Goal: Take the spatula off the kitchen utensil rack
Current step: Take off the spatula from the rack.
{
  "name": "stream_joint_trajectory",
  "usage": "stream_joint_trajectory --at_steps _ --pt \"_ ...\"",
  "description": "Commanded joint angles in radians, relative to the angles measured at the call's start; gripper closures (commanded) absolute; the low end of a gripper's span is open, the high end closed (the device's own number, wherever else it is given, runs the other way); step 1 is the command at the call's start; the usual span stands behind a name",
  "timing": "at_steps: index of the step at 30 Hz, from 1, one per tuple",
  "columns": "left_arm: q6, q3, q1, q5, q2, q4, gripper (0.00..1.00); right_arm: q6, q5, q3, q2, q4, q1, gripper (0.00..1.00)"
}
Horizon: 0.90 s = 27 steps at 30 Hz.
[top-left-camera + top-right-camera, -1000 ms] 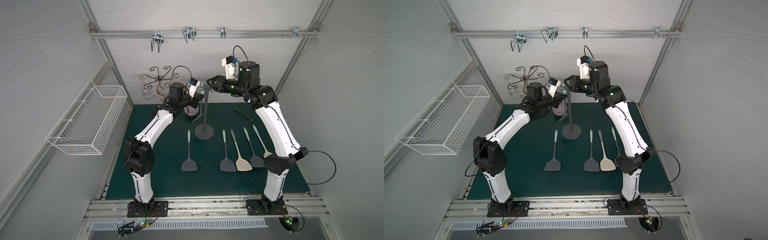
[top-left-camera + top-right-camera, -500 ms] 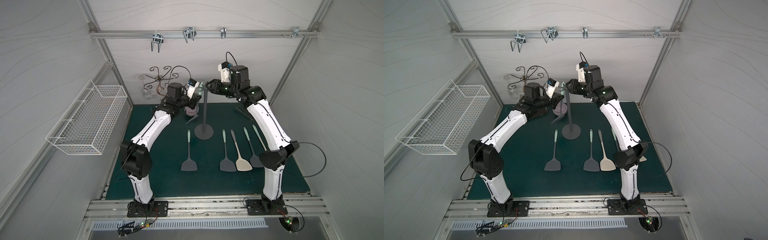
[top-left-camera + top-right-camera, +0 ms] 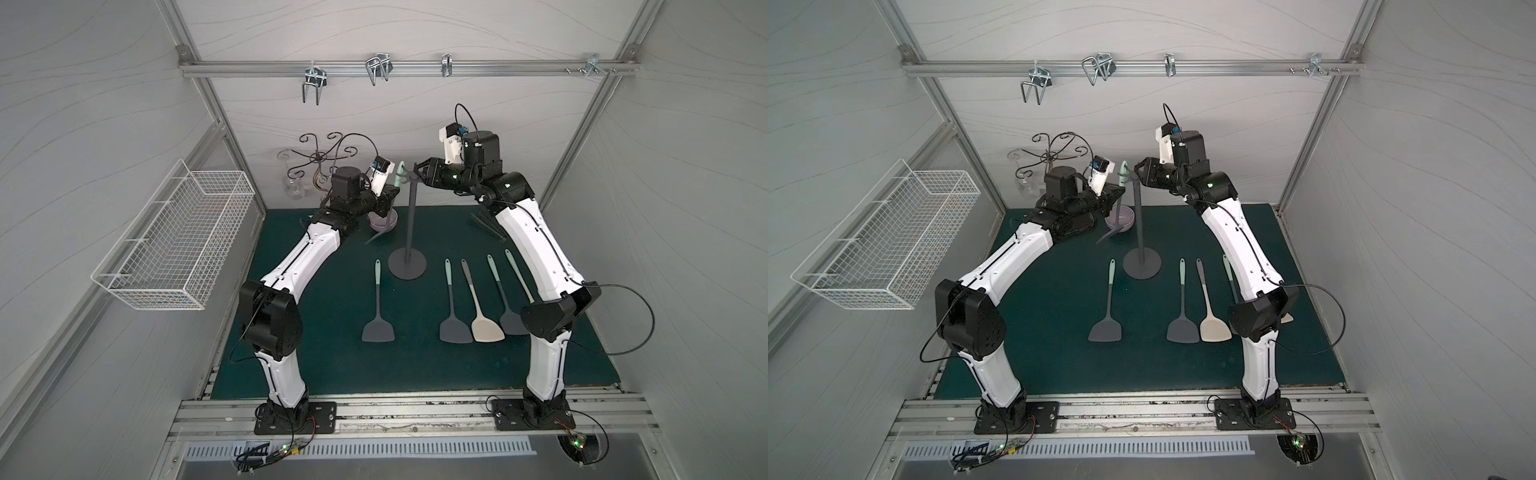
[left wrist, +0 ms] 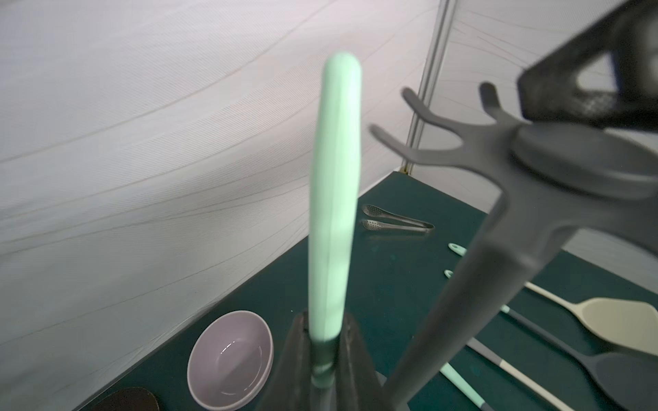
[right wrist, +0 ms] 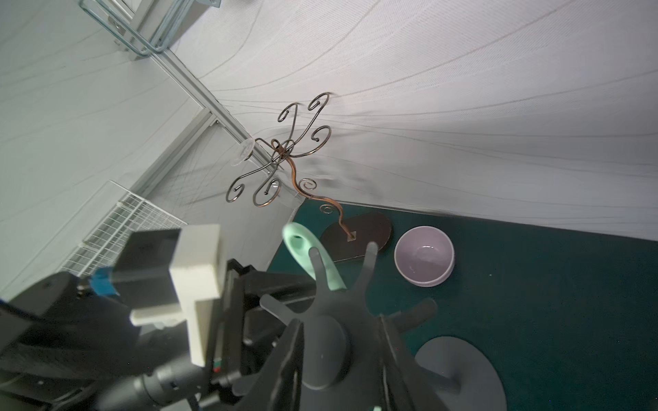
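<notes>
The dark grey kitchen utensil rack (image 3: 411,224) (image 3: 1139,224) stands at the back of the green mat. Its star-shaped crown (image 5: 324,352) fills the right wrist view. My left gripper (image 3: 392,193) (image 3: 1120,192) (image 4: 324,356) is shut on the spatula (image 3: 400,174) (image 3: 1123,172) (image 4: 334,195) where the mint handle meets the grey shaft. The handle stands upright just beside the crown's hooks (image 4: 413,142), and its grey blade hangs below. My right gripper (image 3: 417,172) (image 3: 1137,170) (image 5: 340,320) clasps the crown's hub from the other side, a finger on each flank.
Several more spatulas (image 3: 377,307) (image 3: 482,307) lie on the mat in front of the rack's base (image 3: 407,266). A lilac bowl (image 3: 384,220), a bronze scrolled stand (image 3: 320,158) and tongs (image 3: 486,222) sit at the back. A white wire basket (image 3: 174,241) hangs on the left wall.
The right arm's elbow swung in towards the rack and remained there, while its gripper stayed at the crown. The left gripper has kept hold of the spatula beside the hooks.
</notes>
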Motion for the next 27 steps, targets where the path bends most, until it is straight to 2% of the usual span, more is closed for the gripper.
stream_joint_trajectory --at_steps 1,5,8,16,21,24,27 --pt "-0.136 0.044 0.077 0.084 0.002 0.197 1.00 -0.016 0.010 -0.023 0.079 -0.179 -0.017 0.64" --pt "-0.159 0.040 0.098 0.148 0.011 0.184 1.00 -0.022 -0.025 -0.019 0.077 -0.161 -0.016 0.63" --pt "-0.159 0.041 0.098 0.132 -0.006 0.153 1.00 -0.018 -0.085 0.012 0.072 -0.133 -0.016 0.61" --pt "-0.128 0.040 0.097 -0.096 -0.116 -0.018 1.00 0.023 -0.214 0.081 0.018 -0.004 -0.019 0.52" --pt "-0.134 0.012 0.098 -0.222 -0.213 -0.094 1.00 0.018 -0.223 0.093 -0.043 0.035 -0.019 0.50" --pt "-0.167 0.004 0.099 -0.282 -0.276 -0.155 1.00 0.004 -0.214 0.060 -0.102 0.031 -0.019 0.49" --pt "-0.219 -0.005 0.099 -0.304 -0.341 -0.243 1.00 -0.024 -0.185 -0.055 -0.206 0.043 -0.018 0.48"
